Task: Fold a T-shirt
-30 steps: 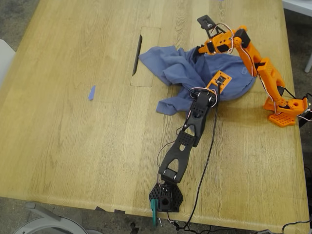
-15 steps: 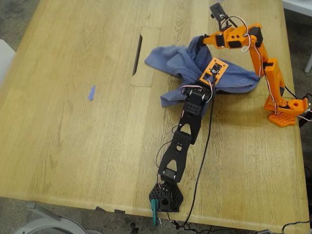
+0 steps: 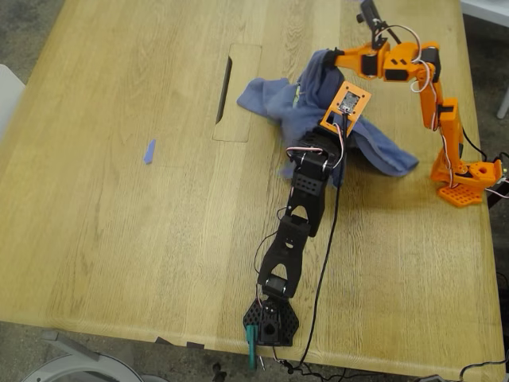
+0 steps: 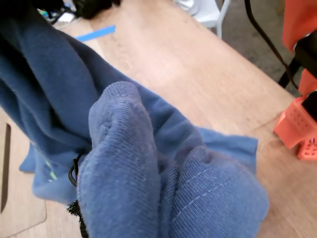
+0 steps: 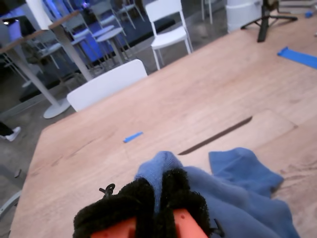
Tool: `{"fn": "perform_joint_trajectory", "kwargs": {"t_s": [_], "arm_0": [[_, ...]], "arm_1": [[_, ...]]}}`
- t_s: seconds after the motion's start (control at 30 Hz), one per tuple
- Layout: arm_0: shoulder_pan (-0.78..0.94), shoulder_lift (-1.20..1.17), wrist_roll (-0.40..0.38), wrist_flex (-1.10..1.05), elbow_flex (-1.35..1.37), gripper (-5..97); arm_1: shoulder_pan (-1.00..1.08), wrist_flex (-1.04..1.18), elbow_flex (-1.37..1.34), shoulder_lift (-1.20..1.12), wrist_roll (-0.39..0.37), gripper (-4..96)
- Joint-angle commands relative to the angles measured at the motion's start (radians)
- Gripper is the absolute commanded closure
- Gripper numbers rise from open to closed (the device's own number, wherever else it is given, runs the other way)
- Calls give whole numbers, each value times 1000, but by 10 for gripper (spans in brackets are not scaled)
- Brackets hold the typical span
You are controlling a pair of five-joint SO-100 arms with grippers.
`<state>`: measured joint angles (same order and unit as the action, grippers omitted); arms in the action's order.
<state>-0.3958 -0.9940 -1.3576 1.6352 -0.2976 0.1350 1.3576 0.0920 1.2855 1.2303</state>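
Over wooden table (image 3: 119,239), both end effectors clamped on T-shirt (image 3: 278,99)

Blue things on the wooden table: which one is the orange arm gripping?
The crumpled slate-blue T-shirt, pinched in my second gripper; the small blue tape scrap lies flat toward the exterior view's left.
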Motion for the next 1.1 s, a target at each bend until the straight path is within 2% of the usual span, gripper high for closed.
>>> {"fn": "perform_joint_trajectory", "kwargs": {"t_s": [0.0,0.53,0.87,1.07], "arm_0": [[2,-221,9,-60,-32,918],[-46,-348,41,-272,-34,918],[-83,-423,28,-402,-34,918],[-176,-469,38,-463,-34,918]], "arm_1": [[-18,-41,49,101,14,915],[-69,-149,49,256,35,915],[-81,-196,49,334,71,915],[-112,-210,49,380,84,915]]}}
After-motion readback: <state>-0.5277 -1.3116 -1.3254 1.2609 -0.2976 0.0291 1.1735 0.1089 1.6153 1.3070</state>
